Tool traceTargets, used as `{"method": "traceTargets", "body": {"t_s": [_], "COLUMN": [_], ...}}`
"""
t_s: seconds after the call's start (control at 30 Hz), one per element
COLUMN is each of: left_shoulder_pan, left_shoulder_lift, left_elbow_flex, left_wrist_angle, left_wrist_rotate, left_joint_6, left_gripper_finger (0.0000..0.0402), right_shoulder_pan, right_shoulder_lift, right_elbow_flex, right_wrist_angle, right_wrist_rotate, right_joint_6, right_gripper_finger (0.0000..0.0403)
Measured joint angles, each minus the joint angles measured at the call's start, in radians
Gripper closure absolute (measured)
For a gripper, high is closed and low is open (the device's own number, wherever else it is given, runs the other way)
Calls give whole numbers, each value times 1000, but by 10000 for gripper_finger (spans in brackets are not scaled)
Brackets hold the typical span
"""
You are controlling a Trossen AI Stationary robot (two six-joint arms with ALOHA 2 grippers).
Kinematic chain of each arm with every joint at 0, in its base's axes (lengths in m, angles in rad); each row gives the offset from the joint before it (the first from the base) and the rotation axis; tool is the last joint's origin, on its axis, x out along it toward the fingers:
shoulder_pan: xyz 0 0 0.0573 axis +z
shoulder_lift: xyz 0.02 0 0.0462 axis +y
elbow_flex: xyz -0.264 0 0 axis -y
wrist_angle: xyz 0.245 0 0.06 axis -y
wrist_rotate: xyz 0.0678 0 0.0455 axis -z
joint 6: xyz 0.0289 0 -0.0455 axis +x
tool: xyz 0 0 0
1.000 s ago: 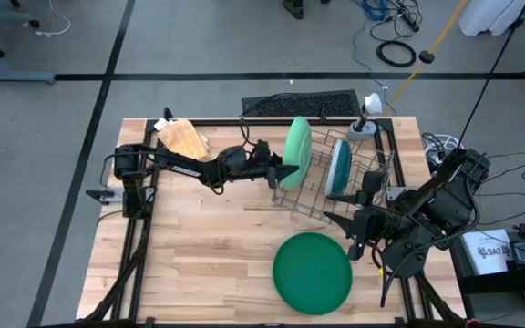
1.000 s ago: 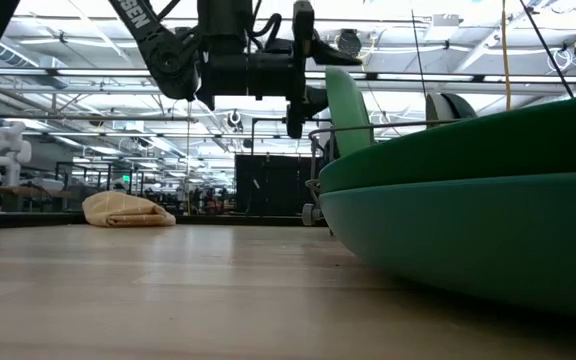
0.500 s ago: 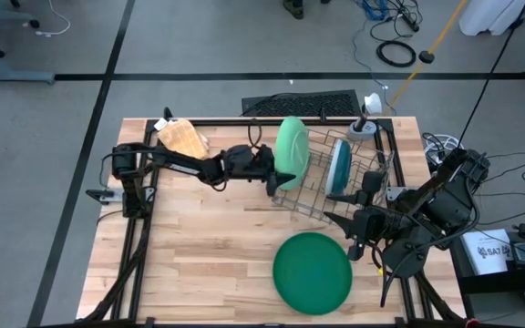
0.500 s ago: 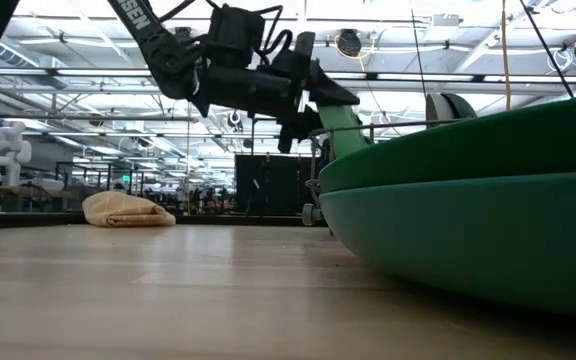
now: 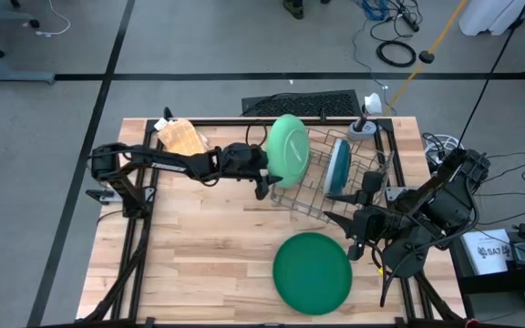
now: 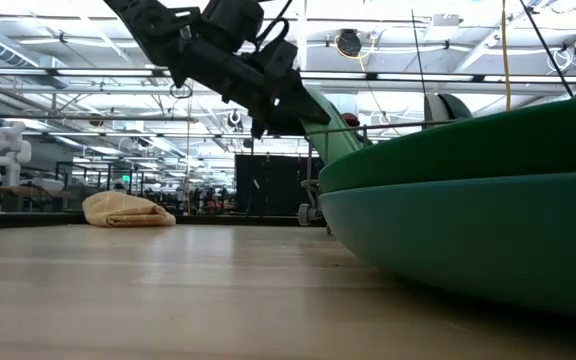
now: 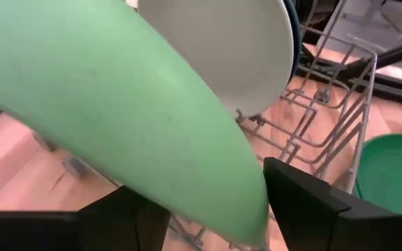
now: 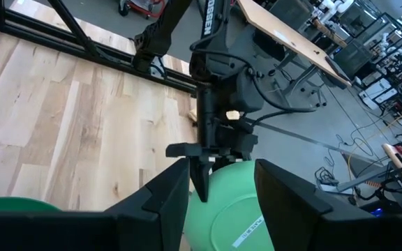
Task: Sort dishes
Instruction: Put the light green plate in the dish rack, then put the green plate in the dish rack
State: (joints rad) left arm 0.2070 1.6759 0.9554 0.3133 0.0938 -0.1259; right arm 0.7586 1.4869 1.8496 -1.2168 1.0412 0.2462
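My left gripper (image 5: 264, 178) reaches in from the table's left and is part open around the large light green plate (image 5: 288, 150) at the wire rack's (image 5: 372, 173) left end. The plate slants, its face partly turned up. A dark teal plate (image 5: 339, 169) stands on edge in the rack. The left wrist view shows a pale grey-white plate (image 7: 222, 49) behind the green one. The large dark green plate (image 5: 313, 271) lies flat on the table's near side. My right gripper (image 5: 354, 232) is open and hovers by the rack's near right corner. My left gripper has the light green plate's rim (image 7: 246, 209) between its two fingers, not gripped. It comes from the table's left, slanting downward (image 6: 288, 110). The plate stands tilted beyond the fingers; the dark green plate hides whether its lower edge touches the rack.
A tan waffle cloth (image 5: 185, 137) lies bunched at the far left corner. A keyboard (image 5: 299, 103) and a small stand (image 5: 363, 128) sit at the far edge. Bare wood (image 5: 199, 246) stretches across the near left of the table.
My left gripper has drawn back toward the table's left and tipped, its fingers sinking. The light green plate has turned with it, from standing on edge to slanting with more of its face showing from above. The right arm has kept still.
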Motion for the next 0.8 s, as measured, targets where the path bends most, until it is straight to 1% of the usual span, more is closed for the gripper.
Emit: {"method": "traceTargets", "body": {"t_s": [0.2,0.5,0.67,0.73,0.8], "left_shoulder_pan": [-4,-44,-113,-158,-215], "left_shoulder_lift": [-63,-184,-254,-278,-290], "left_elbow_flex": [-1,0,0,0,0], "left_wrist_angle": [-117,-267,-401,-421,-406], "left_wrist_rotate": [-5,-59,-115,-129,-129], "left_joint_6": [15,8,-7,-24,-25], "left_gripper_finger": [178,178,178,178,178], "right_shoulder_pan": [0,0,1,3,3], "right_shoulder_lift": [0,0,0,0,0], "right_elbow_flex": [0,0,0,0,0], "right_wrist_angle": [-5,-14,-34,-45,-62], "right_wrist_rotate": [0,-2,-51,-54,-56], "right_joint_6": [1,3,7,8,16], "right_gripper_finger": [248,248,248,248,248]}}
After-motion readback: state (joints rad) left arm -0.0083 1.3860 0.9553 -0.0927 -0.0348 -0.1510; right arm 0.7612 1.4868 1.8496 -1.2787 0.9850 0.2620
